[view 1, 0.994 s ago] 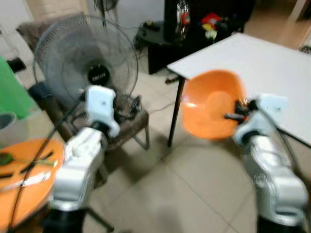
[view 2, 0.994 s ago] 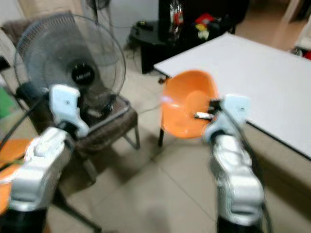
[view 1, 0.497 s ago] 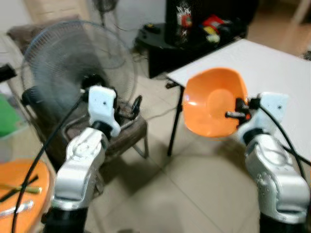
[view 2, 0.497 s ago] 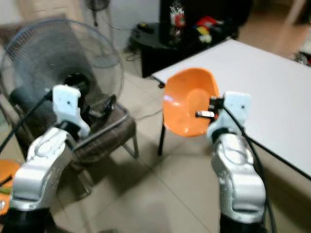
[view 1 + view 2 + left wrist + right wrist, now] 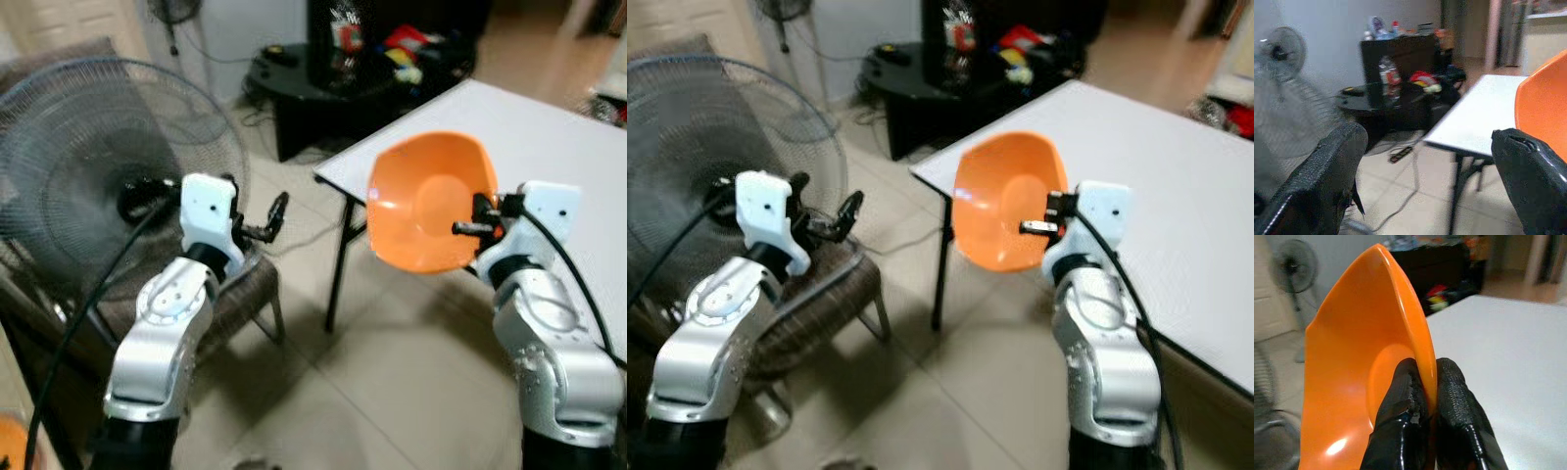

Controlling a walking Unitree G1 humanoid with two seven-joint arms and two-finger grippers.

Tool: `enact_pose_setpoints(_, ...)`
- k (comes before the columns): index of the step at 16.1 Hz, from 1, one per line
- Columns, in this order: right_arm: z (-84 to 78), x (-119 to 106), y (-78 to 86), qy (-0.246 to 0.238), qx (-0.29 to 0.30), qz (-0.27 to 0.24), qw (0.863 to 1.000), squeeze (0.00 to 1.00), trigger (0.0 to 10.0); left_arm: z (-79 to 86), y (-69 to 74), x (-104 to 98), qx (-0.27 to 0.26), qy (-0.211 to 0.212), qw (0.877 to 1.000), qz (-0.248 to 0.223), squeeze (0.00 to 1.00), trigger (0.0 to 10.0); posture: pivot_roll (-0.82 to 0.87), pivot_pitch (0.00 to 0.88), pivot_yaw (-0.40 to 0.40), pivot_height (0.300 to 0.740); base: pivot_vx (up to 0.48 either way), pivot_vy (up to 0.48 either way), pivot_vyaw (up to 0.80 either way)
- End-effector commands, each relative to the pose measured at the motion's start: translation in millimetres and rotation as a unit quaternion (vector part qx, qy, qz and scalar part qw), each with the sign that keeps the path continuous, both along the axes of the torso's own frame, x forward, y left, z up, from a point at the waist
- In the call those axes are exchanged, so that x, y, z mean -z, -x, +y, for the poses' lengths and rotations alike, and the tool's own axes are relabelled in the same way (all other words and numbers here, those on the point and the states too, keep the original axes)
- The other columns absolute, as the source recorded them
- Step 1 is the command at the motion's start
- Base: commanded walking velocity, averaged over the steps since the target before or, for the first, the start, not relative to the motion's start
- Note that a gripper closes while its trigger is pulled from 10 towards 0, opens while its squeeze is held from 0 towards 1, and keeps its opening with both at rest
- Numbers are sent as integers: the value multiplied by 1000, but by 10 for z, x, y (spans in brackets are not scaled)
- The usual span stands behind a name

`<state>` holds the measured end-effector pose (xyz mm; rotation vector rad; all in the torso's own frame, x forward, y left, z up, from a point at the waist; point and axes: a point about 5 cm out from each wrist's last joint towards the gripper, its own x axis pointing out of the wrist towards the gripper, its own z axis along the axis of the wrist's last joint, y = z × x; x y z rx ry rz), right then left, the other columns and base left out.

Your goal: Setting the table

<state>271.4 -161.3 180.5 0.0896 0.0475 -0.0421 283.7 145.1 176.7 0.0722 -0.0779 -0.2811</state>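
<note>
An orange bowl (image 5: 423, 201) is held up on edge in front of my chest, its hollow facing me. My right gripper (image 5: 473, 217) is shut on its rim; the right wrist view has both black fingers (image 5: 1400, 406) pinching the bowl's thin edge (image 5: 1400, 289). The bowl hangs over the near left corner of a white table (image 5: 549, 127). My left gripper (image 5: 266, 220) is raised to the left of the bowl, open, with nothing between its fingers (image 5: 1322, 181). The left wrist view looks past them at the table (image 5: 1474, 117) and the bowl's edge (image 5: 1542, 98).
A big standing fan (image 5: 88, 186) is at my left, with a brown chair (image 5: 240, 294) below the left arm. Behind stands a low black table (image 5: 294, 78) and a dark cabinet with clutter. Tiled floor (image 5: 372, 372) lies between me and the white table's leg (image 5: 338, 264).
The whole view has swung right: the fan slid left and the orange round table at lower left is almost out of frame. The bowl stays pinched in my right gripper.
</note>
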Motion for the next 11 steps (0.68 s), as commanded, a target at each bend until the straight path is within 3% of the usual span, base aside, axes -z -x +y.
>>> enact_pose_setpoints(1,17,-95,2,-3,-10,-26,1000,0,10000,-14,-14,-42,4,1,1000,-8,0,10000,31,0,11,740,428,0,0)
enact_pose_setpoints(2,16,-94,2,-4,-9,-26,1000,0,10000,-15,-15,-44,4,1,1000,-8,0,10000,31,0,12,740,424,0,-800)
enact_pose_setpoints(8,14,-93,9,-13,-6,-27,1000,0,10000,-32,-21,-47,14,-2,1000,-8,0,10000,26,0,22,740,426,0,0)
enact_pose_setpoints(11,11,-93,19,-15,-6,-28,999,0,10000,-45,-24,-36,17,-3,1000,-6,0,10000,23,0,24,740,429,0,-800)
